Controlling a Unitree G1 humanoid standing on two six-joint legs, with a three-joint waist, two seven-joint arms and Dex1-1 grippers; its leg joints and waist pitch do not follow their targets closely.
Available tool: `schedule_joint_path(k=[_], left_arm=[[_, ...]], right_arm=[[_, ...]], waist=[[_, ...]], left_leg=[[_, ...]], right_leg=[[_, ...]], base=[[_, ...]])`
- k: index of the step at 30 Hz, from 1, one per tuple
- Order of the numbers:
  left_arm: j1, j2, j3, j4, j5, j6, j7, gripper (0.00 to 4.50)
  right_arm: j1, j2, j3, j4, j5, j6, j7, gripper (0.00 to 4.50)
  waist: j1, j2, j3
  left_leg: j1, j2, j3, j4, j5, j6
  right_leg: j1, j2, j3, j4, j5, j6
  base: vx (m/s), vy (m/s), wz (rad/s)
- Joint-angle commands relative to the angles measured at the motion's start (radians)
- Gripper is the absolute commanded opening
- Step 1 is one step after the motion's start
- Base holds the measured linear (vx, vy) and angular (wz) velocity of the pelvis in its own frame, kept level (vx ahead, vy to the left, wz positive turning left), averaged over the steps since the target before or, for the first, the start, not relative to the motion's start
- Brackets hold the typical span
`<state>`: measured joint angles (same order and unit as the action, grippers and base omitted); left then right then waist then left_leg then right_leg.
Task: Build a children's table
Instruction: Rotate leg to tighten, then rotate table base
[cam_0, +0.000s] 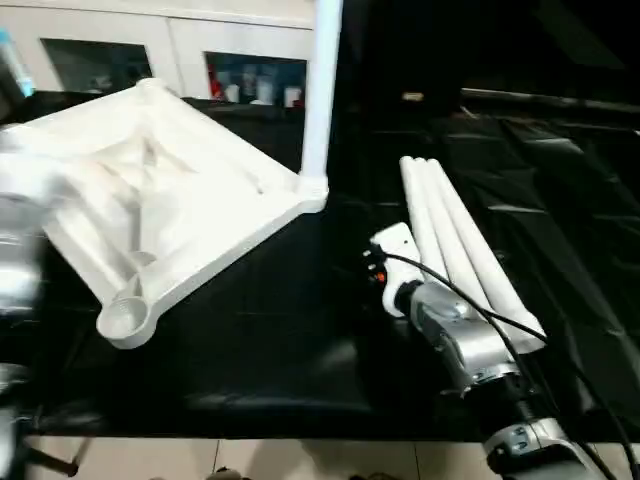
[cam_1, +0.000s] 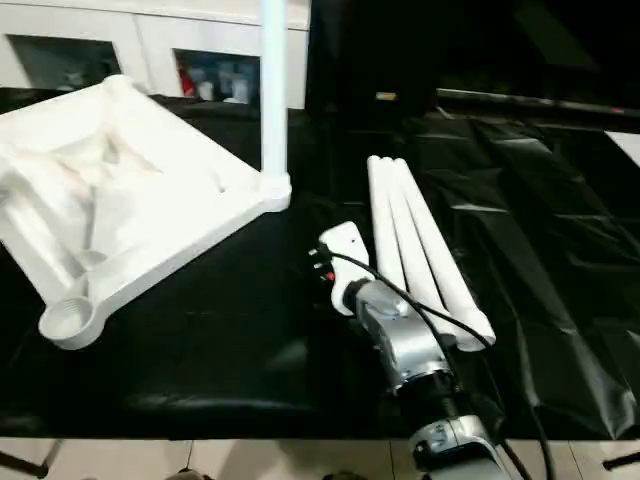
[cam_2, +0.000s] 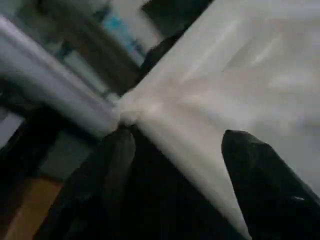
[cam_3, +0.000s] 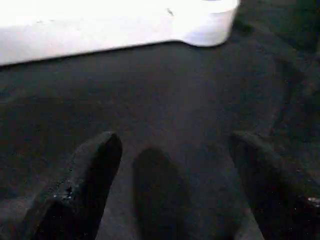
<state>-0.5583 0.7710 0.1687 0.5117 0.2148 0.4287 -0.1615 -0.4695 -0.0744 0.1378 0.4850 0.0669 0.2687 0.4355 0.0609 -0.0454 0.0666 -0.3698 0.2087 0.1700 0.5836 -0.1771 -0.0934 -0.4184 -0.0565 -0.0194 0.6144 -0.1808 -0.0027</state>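
The white table top (cam_0: 170, 190) lies upside down on the black cloth, ribbed side up. One white leg (cam_0: 320, 90) stands upright in its right corner socket, and the round near corner socket (cam_0: 125, 318) is empty. Three more white legs (cam_0: 455, 235) lie side by side to the right. My left gripper (cam_2: 180, 137) is open, its black fingers (cam_2: 115, 165) spread at the top's rim on the left, away from the standing leg (cam_2: 50, 85). My right gripper (cam_3: 170, 145) is open over bare cloth with nothing between its fingers, next to the lying legs and facing a corner of the top (cam_3: 210, 25).
Wrinkled black cloth (cam_0: 300, 340) covers the work surface, whose front edge runs along the bottom of the head views. A white cabinet (cam_0: 180, 40) with shelves stands behind the table top. My blurred left forearm (cam_0: 20, 240) is at the left edge.
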Motion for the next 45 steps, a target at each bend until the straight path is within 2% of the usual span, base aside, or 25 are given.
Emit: schedule_joint_path(k=[1,4,5,8,9,11,12,14,15,17,18,21,23,27,28,29,30,31,32,33,35,39,40,42,45], left_arm=[[0.034,0.01,-0.011,-0.013,0.014,0.04,-0.007,3.58],[0.064,0.026,-0.043,-0.003,0.02,0.059,-0.034,3.86],[0.064,0.026,-0.043,-0.003,0.02,0.059,-0.034,4.0],[0.127,0.013,-0.103,-0.056,-0.015,0.141,-0.204,4.16],[0.127,0.013,-0.103,-0.056,-0.015,0.141,-0.204,4.3],[0.158,0.004,-0.139,-0.139,-0.055,0.187,-0.295,4.47],[0.158,0.004,-0.139,-0.139,-0.055,0.187,-0.295,4.47],[0.169,0.001,-0.155,-0.185,-0.075,0.208,-0.329,4.49],[0.184,-0.002,-0.174,-0.25,-0.108,0.238,-0.372,4.49],[0.209,-0.006,-0.213,-0.371,-0.166,0.282,-0.439,4.49],[0.229,-0.014,-0.247,-0.47,-0.203,0.317,-0.499,4.49],[0.246,-0.032,-0.296,-0.57,-0.226,0.34,-0.574,4.49],[0.247,-0.036,-0.305,-0.585,-0.232,0.349,-0.583,4.49],[0.222,-0.1,-0.366,-0.602,-0.24,0.339,-0.592,4.49],[0.215,-0.113,-0.376,-0.603,-0.241,0.341,-0.588,4.49],[0.21,-0.122,-0.384,-0.603,-0.242,0.337,-0.584,4.49],[0.198,-0.151,-0.392,-0.601,-0.245,0.336,-0.57,4.49],[0.198,-0.151,-0.392,-0.601,-0.245,0.336,-0.57,4.49],[0.194,-0.158,-0.399,-0.605,-0.245,0.331,-0.573,4.49],[0.192,-0.17,-0.4,-0.614,-0.252,0.335,-0.574,4.49],[0.187,-0.204,-0.399,-0.62,-0.271,0.325,-0.575,4.49],[0.177,-0.269,-0.415,-0.592,-0.268,0.289,-0.548,4.49],[0.167,-0.313,-0.419,-0.562,-0.264,0.261,-0.518,4.49],[0.163,-0.325,-0.419,-0.554,-0.264,0.257,-0.51,4.49],[0.142,-0.402,-0.415,-0.531,-0.281,0.203,-0.473,4.49]], right_arm=[[-0.003,-0.011,0.001,0.0,-0.011,-0.01,-0.003,3.83],[-0.004,-0.019,0.003,0.005,-0.014,-0.017,0.001,3.83],[-0.004,-0.019,0.003,0.005,-0.014,-0.017,0.001,3.83],[-0.008,-0.038,0.001,-0.005,-0.012,-0.026,0.028,3.83],[-0.008,-0.038,0.001,-0.005,-0.012,-0.026,0.028,3.83],[-0.003,-0.057,-0.004,-0.045,0.001,-0.008,0.054,3.83],[-0.003,-0.057,-0.004,-0.045,0.001,-0.008,0.054,3.83],[0.002,-0.067,-0.007,-0.069,0.006,0.004,0.064,3.83],[0.012,-0.081,-0.011,-0.109,0.014,0.027,0.073,3.83],[0.042,-0.109,-0.018,-0.206,0.037,0.085,0.093,3.83],[0.076,-0.141,-0.021,-0.305,0.066,0.149,0.123,3.83],[0.121,-0.211,0.001,-0.418,0.087,0.212,0.2,3.83],[0.13,-0.229,0.01,-0.439,0.089,0.219,0.221,3.83],[0.184,-0.371,0.048,-0.57,0.089,0.287,0.335,3.83],[0.192,-0.394,0.048,-0.597,0.096,0.312,0.348,3.83],[0.196,-0.408,0.043,-0.618,0.108,0.337,0.352,3.83],[0.202,-0.427,0.027,-0.649,0.121,0.382,0.348,3.83],[0.202,-0.427,0.027,-0.649,0.121,0.382,0.348,3.83],[0.203,-0.435,0.021,-0.659,0.121,0.4,0.343,3.83],[0.206,-0.442,0.014,-0.674,0.122,0.423,0.336,3.83],[0.21,-0.444,-0.007,-0.704,0.132,0.474,0.313,3.83],[0.207,-0.421,-0.047,-0.757,0.168,0.57,0.269,3.83],[0.199,-0.403,-0.067,-0.771,0.184,0.611,0.248,3.83],[0.196,-0.399,-0.071,-0.775,0.188,0.622,0.243,3.83],[0.158,-0.375,-0.077,-0.771,0.176,0.694,0.198,3.83]], waist=[[0.003,0.03,-0.073],[0.009,0.038,-0.073],[0.011,0.035,-0.071],[0.02,0.032,-0.07],[0.021,0.033,-0.069],[0.023,0.039,-0.071],[0.024,0.034,-0.073],[0.026,0.034,-0.073],[0.025,0.031,-0.072],[0.027,0.03,-0.07],[0.032,0.031,-0.07],[0.034,0.026,-0.07],[0.034,0.024,-0.066],[0.025,0.024,-0.065],[0.025,0.031,-0.065],[0.025,0.025,-0.066],[0.024,0.023,-0.067],[0.024,0.023,-0.069],[0.023,0.033,-0.069],[0.021,0.027,-0.07],[0.022,0.024,-0.072],[0.025,0.026,-0.072],[0.025,0.023,-0.073],[0.026,0.025,-0.073],[0.023,0.018,-0.074]], left_leg=[[0.017,0.009,0.001,-0.066,-0.177,-0.043],[0.024,0.011,0.001,-0.068,-0.21,-0.048],[0.023,0.011,0.001,-0.069,-0.228,-0.051],[0.024,0.012,0.0,-0.072,-0.253,-0.058],[0.024,0.012,0.0,-0.073,-0.263,-0.059],[0.024,0.012,-0.002,-0.072,-0.26,-0.061],[0.024,0.013,0.0,-0.071,-0.244,-0.058],[0.022,0.012,0.001,-0.069,-0.224,-0.052],[0.02,0.01,0.001,-0.07,-0.219,-0.049],[0.023,0.013,0.003,-0.07,-0.218,-0.046],[0.025,0.015,0.002,-0.071,-0.22,-0.044],[0.019,0.01,0.003,-0.07,-0.203,-0.037],[0.018,0.011,0.003,-0.071,-0.223,-0.037],[0.016,0.008,0.001,-0.069,-0.256,-0.03],[0.018,0.008,0.001,-0.069,-0.253,-0.029],[0.017,0.008,0.001,-0.067,-0.239,-0.023],[0.014,0.007,0.002,-0.066,-0.226,-0.017],[0.014,0.007,0.001,-0.064,-0.215,-0.017],[0.014,0.007,0.0,-0.063,-0.209,-0.017],[0.015,0.006,0.002,-0.062,-0.211,-0.017],[0.015,0.007,0.002,-0.06,-0.197,-0.015],[0.014,0.006,0.003,-0.058,-0.18,-0.011],[0.015,0.007,0.003,-0.058,-0.183,-0.011],[0.015,0.008,0.002,-0.059,-0.186,-0.014],[0.012,0.006,0.002,-0.057,-0.177,-0.017]], right_leg=[[0.048,-0.052,0.027,-0.049,-0.066,-0.195],[0.042,-0.052,0.027,-0.052,-0.087,-0.2],[0.041,-0.051,0.027,-0.054,-0.1,-0.199],[0.041,-0.057,0.029,-0.057,-0.15,-0.192],[0.039,-0.056,0.03,-0.059,-0.159,-0.193],[0.041,-0.057,0.03,-0.056,-0.143,-0.195],[0.043,-0.056,0.029,-0.054,-0.113,-0.202],[0.045,-0.053,0.028,-0.051,-0.077,-0.208],[0.049,-0.054,0.028,-0.051,-0.078,-0.206],[0.047,-0.053,0.029,-0.052,-0.087,-0.205],[0.047,-0.052,0.029,-0.052,-0.09,-0.202],[0.052,-0.05,0.028,-0.052,-0.088,-0.194],[0.053,-0.052,0.029,-0.058,-0.13,-0.179],[0.053,-0.052,0.032,-0.071,-0.246,-0.148],[0.052,-0.049,0.032,-0.073,-0.245,-0.144],[0.054,-0.049,0.032,-0.073,-0.228,-0.144],[0.054,-0.048,0.032,-0.071,-0.22,-0.147],[0.056,-0.048,0.032,-0.069,-0.21,-0.15],[0.052,-0.049,0.032,-0.068,-0.201,-0.156],[0.053,-0.046,0.031,-0.07,-0.197,-0.159],[0.055,-0.046,0.031,-0.067,-0.174,-0.168],[0.056,-0.045,0.031,-0.067,-0.165,-0.167],[0.055,-0.046,0.031,-0.068,-0.171,-0.166],[0.055,-0.047,0.03,-0.068,-0.181,-0.16],[0.058,-0.047,0.03,-0.069,-0.183,-0.158]], base=[[0.0,0.0,0.0],[0.0,0.0,0.0],[0.0,0.0,0.0],[0.0,0.0,0.0],[0.0,0.0,0.0],[0.0,0.0,0.0],[0.0,0.0,0.0],[0.0,0.0,0.0],[0.0,0.0,0.0],[0.0,0.0,0.0],[0.0,0.0,0.0],[0.0,0.0,0.0],[0.0,0.0,0.0],[0.0,0.0,0.0],[0.0,0.0,0.0],[0.0,0.0,0.0],[0.0,0.0,0.0],[0.0,0.0,0.0],[0.0,0.0,0.0],[0.0,0.0,0.0],[0.0,0.0,0.0],[0.0,0.0,0.0],[0.0,0.0,0.0],[0.0,0.0,0.0],[0.0,0.0,0.0]])
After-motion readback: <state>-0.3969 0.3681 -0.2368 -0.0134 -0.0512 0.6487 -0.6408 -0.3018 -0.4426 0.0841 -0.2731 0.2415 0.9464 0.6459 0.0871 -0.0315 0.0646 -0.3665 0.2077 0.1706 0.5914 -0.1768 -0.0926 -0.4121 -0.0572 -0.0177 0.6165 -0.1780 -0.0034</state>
